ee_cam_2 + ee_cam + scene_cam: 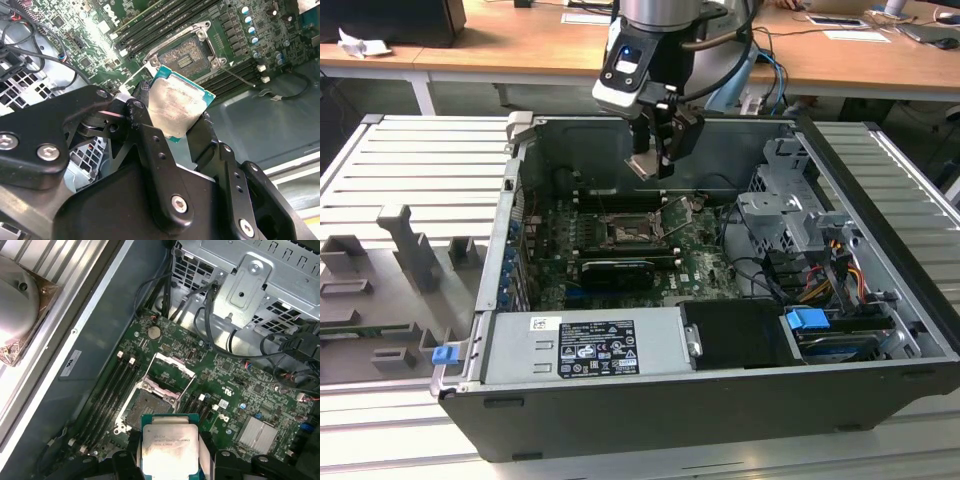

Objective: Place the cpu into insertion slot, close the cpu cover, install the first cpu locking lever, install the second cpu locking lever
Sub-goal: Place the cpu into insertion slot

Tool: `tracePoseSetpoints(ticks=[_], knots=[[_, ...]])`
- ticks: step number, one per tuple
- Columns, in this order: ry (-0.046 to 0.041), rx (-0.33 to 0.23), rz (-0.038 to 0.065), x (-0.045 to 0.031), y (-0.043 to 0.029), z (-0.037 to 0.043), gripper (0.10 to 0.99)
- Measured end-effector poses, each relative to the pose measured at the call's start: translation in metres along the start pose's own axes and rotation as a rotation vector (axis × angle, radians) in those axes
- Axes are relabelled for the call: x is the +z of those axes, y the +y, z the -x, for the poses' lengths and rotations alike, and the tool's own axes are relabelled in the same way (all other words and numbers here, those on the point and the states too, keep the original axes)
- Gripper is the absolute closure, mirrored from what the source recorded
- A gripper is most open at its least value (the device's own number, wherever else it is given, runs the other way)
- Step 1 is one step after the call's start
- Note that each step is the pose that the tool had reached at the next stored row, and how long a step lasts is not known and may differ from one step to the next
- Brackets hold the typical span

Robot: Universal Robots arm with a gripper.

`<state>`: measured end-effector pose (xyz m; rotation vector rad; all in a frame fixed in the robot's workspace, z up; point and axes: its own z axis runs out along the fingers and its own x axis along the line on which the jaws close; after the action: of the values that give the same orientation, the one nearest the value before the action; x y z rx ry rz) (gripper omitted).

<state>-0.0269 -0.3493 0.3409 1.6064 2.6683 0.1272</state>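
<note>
Hand (174, 103) around cpu (179, 109), edges hidden

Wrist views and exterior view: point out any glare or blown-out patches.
First wrist view: a round pale object beside the case is blown out to white, and so is the lower part of the cpu's lid. Second wrist view: glare washes out a patch of the motherboard. Exterior view: the case interior sits in shade.
</note>
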Motion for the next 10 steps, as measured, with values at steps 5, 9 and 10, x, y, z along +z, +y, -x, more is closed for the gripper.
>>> tracePoseSetpoints(ticks=[5,9,10], knots=[[-0.0015,0.018,0.000,0.0006,-0.0001,0.0000,0.545],[-0.0032,0.040,0.001,0.0014,-0.0001,0.0000,0.545],[-0.0037,0.045,0.001,0.0016,-0.0001,0.0000,0.545]])
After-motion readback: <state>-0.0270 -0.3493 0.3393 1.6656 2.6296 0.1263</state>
